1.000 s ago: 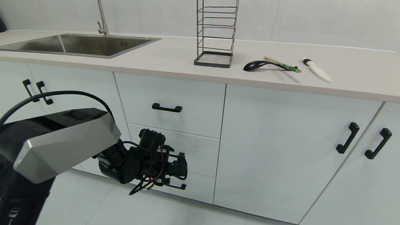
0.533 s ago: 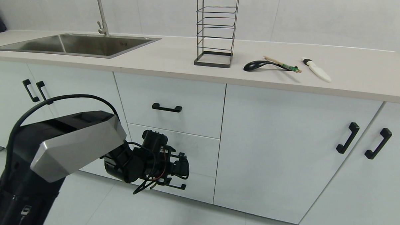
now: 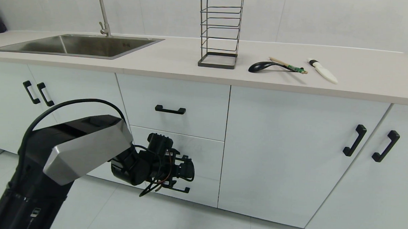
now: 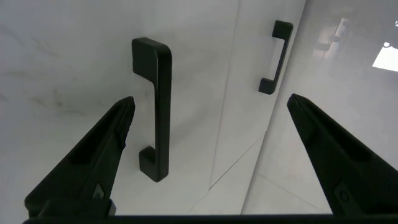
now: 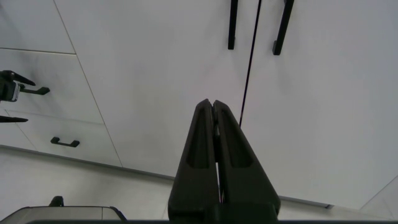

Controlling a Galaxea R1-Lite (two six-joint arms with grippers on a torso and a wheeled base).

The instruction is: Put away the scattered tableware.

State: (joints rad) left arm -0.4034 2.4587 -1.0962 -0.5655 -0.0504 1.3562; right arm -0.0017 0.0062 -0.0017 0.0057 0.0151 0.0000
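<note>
Operator: Tableware first. Where does it lie?

Observer: On the countertop (image 3: 344, 82), all to the right of the wire rack (image 3: 220, 30). The black spoon (image 3: 265, 66) is just beside the rack. The chopsticks (image 3: 287, 65) touch the spoon's handle end, and the white knife (image 3: 322, 71) is farthest from the rack. Nothing is in a gripper.

Operator: And the arms?

Observer: The left gripper (image 3: 188, 174) is well below the rack and slightly to its left. It faces the lower drawer (image 3: 206, 152), fingers spread wide and empty. The right gripper (image 5: 213, 106) has its fingers pressed together, holding nothing, and faces the cabinet doors (image 5: 155, 62). I judge it low and to the rack's right.

Operator: What does the coming move turn on?

Observer: The drawer handle (image 4: 155, 112). In the left wrist view it sits ahead, within the span of the open fingers, off centre toward one of them and apart from both. Its long axis runs level and crosses the line between the fingers squarely, so closing would pinch the bar across its thin side.

Operator: Which arm takes it?

Observer: The left is much nearer. My guess is the step in hand is opening that drawer for the tableware. The gripper would need to go forward and shift to centre the bar.
</note>
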